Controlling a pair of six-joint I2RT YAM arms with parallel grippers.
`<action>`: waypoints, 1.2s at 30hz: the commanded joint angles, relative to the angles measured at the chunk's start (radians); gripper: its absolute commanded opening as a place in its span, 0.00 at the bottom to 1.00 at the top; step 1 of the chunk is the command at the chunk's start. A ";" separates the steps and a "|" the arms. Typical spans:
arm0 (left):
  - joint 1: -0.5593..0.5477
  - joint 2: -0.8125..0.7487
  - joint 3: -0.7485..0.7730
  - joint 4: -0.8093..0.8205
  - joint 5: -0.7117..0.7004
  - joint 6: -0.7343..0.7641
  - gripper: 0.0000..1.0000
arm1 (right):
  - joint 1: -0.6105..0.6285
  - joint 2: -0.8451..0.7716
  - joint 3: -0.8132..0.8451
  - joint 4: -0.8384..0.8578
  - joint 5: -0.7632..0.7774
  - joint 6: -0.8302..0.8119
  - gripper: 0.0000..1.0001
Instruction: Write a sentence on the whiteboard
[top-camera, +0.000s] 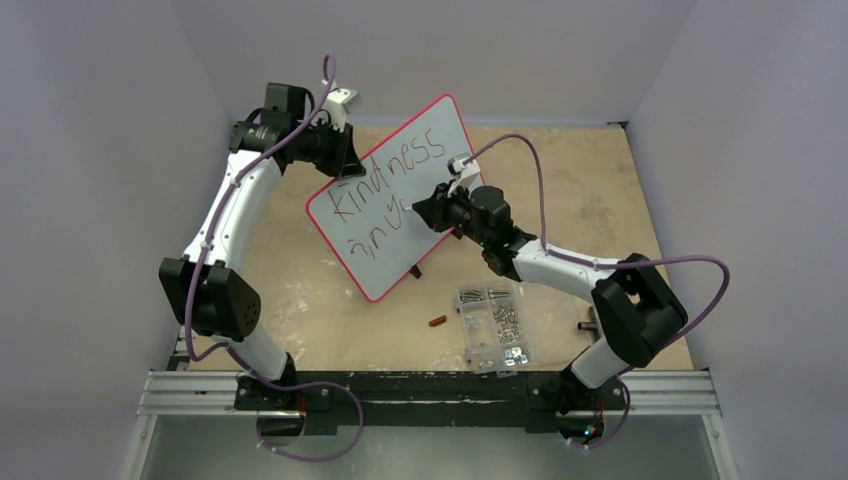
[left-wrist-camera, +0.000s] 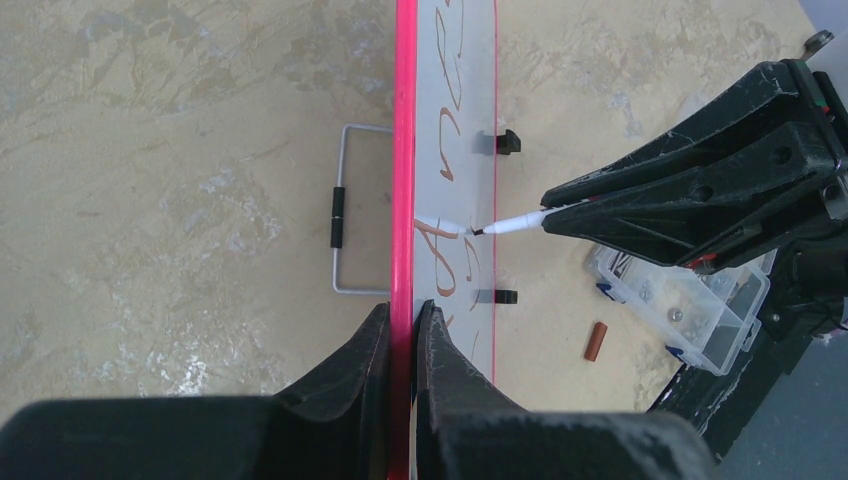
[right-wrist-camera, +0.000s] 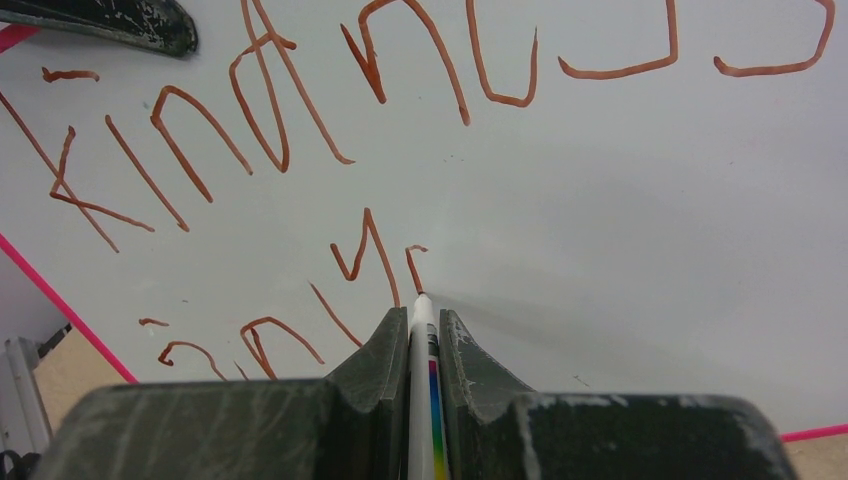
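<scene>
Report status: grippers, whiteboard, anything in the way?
Left gripper shut on whiteboard rim. Right gripper shut on marker, tip on board. Sentence reads "kindness in y", unfinished. Screw box, brown cap lie clear of board.

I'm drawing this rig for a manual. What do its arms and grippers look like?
The left arm and right arm have white links between bulky black joints, each trailing a purple cable. The left gripper and right gripper are black, wedge-shaped and scuffed.
</scene>
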 joint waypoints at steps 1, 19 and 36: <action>-0.009 -0.007 0.013 -0.050 -0.083 0.050 0.00 | -0.001 -0.025 0.025 -0.009 0.038 -0.015 0.00; -0.009 -0.010 0.013 -0.050 -0.086 0.052 0.00 | -0.001 0.017 0.142 -0.049 0.056 -0.037 0.00; -0.009 -0.017 0.012 -0.050 -0.088 0.049 0.00 | 0.000 -0.074 0.071 -0.022 0.090 -0.037 0.00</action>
